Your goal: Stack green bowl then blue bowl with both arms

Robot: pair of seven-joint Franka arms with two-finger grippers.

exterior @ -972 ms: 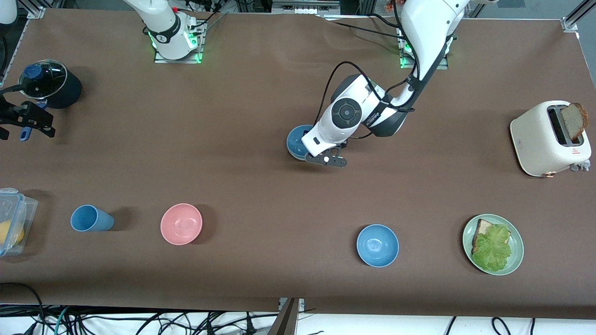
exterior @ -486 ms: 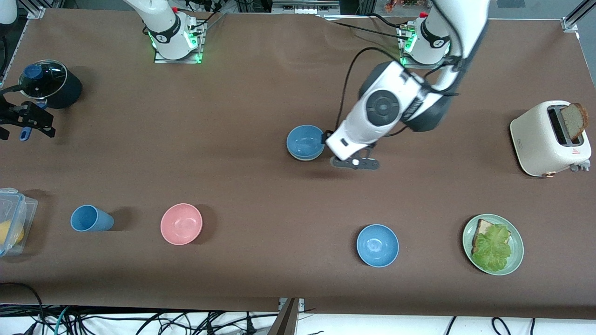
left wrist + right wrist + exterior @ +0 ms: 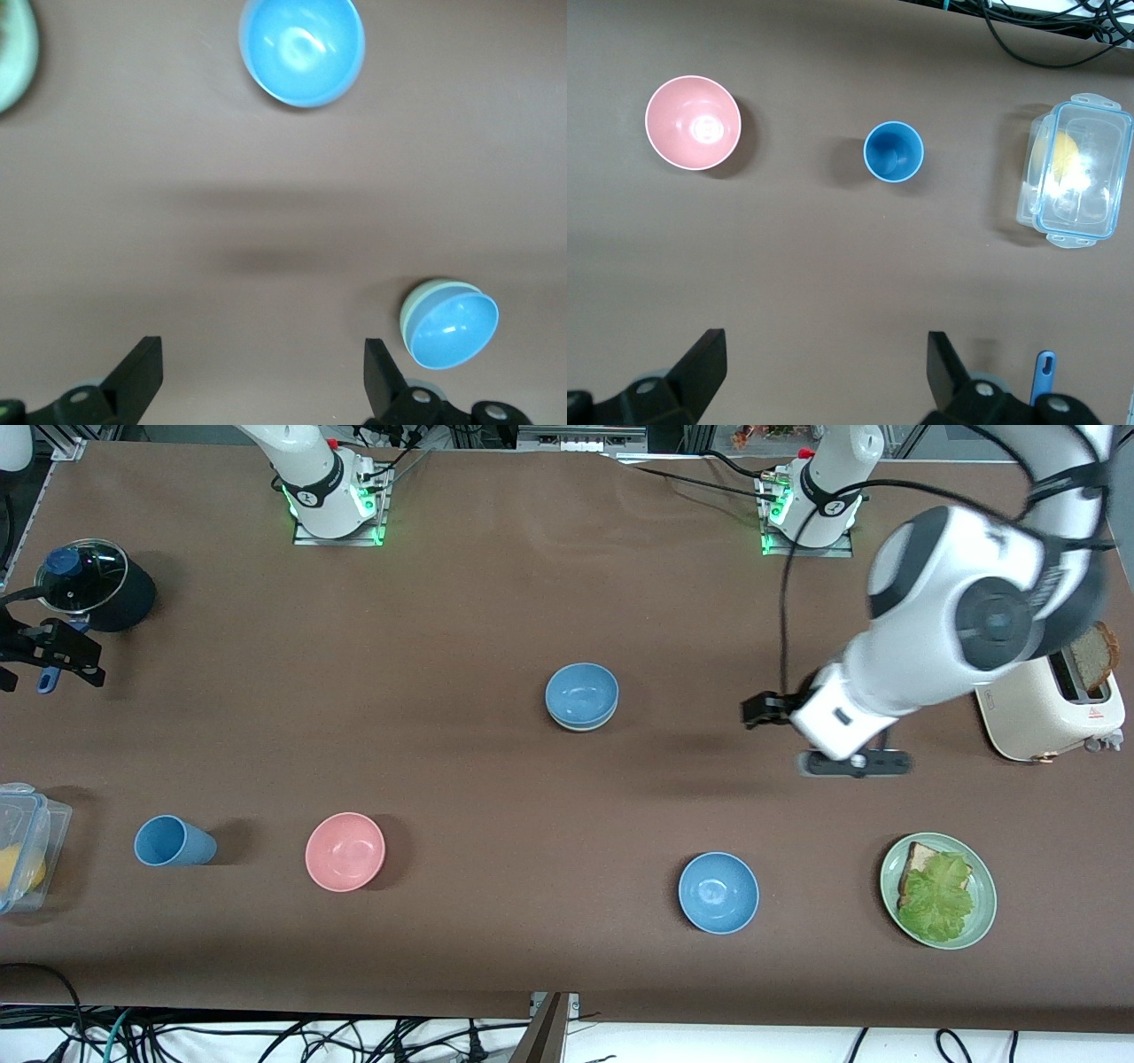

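A blue bowl (image 3: pixel 581 693) sits nested in the green bowl (image 3: pixel 580 727) at the table's middle; only the green rim (image 3: pixel 413 310) shows under it (image 3: pixel 454 328). A second blue bowl (image 3: pixel 718 892) (image 3: pixel 301 49) stands alone, nearer the front camera. My left gripper (image 3: pixel 852 763) (image 3: pixel 260 376) hangs open and empty over bare table between the stack and the toaster. My right gripper (image 3: pixel 49 673) (image 3: pixel 824 372) waits open and empty over the right arm's end of the table, beside the pot.
A pink bowl (image 3: pixel 345 851) and a blue cup (image 3: pixel 173 841) stand toward the right arm's end, with a clear container (image 3: pixel 22 846) and a lidded pot (image 3: pixel 89 584). A toaster (image 3: pixel 1045 691) and a plate of bread and lettuce (image 3: pixel 979 868) stand toward the left arm's end.
My left gripper has opened off the blue bowl, risen and swung toward the toaster. The blue bowl stays in the green bowl. The right arm has not moved.
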